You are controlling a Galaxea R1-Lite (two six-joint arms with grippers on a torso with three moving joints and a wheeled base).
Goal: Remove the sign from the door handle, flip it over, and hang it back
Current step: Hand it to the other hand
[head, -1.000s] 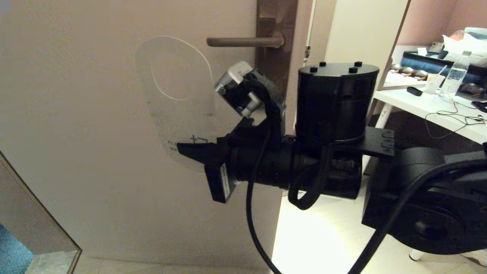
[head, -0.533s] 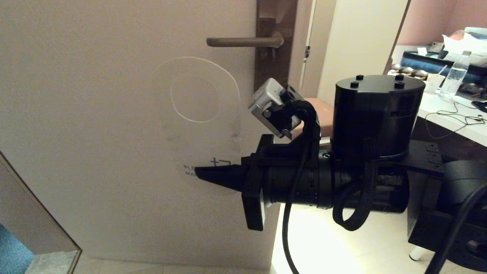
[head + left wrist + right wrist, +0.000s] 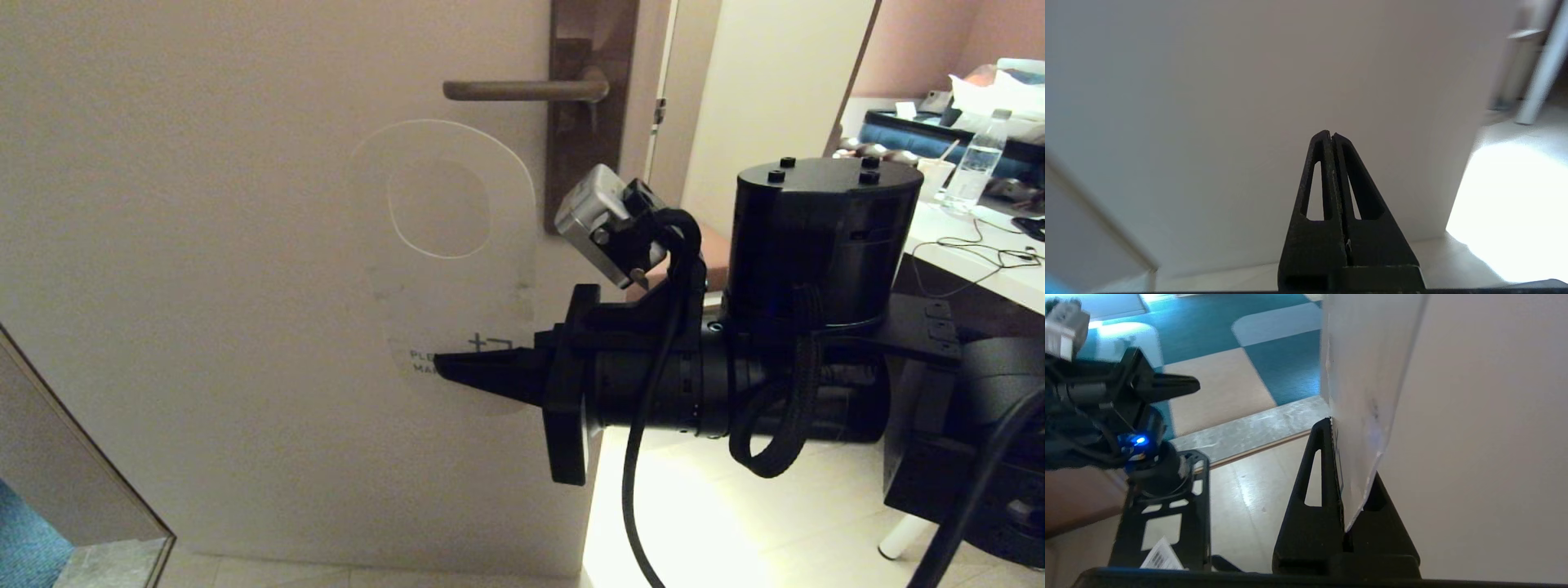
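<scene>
The sign (image 3: 445, 278) is off the door handle (image 3: 514, 90) and hangs upright in front of the door, just below the lever. Its pale grey-white face with dark lettering faces me, its round hole uppermost. My right gripper (image 3: 445, 367) comes in from the right and is shut on the sign's lower end. In the right wrist view the card (image 3: 1363, 396) stands edge-on in that gripper (image 3: 1333, 428). My left gripper (image 3: 1331, 134) is shut and empty, pointing at the bare door; it also shows in the right wrist view (image 3: 1188, 384). The handle's dark backplate (image 3: 589, 122) is bare.
The door's free edge (image 3: 633, 204) is just right of the backplate, with a lit floor (image 3: 694, 523) beyond. A white table (image 3: 939, 237) with a water bottle (image 3: 976, 167) and cables stands at the far right. A slanted framed panel (image 3: 90, 465) is at the lower left.
My right gripper has carried the sign down and to the right, and the card has swung from tilted to upright below the handle. The last half second shows only a small shift right.
</scene>
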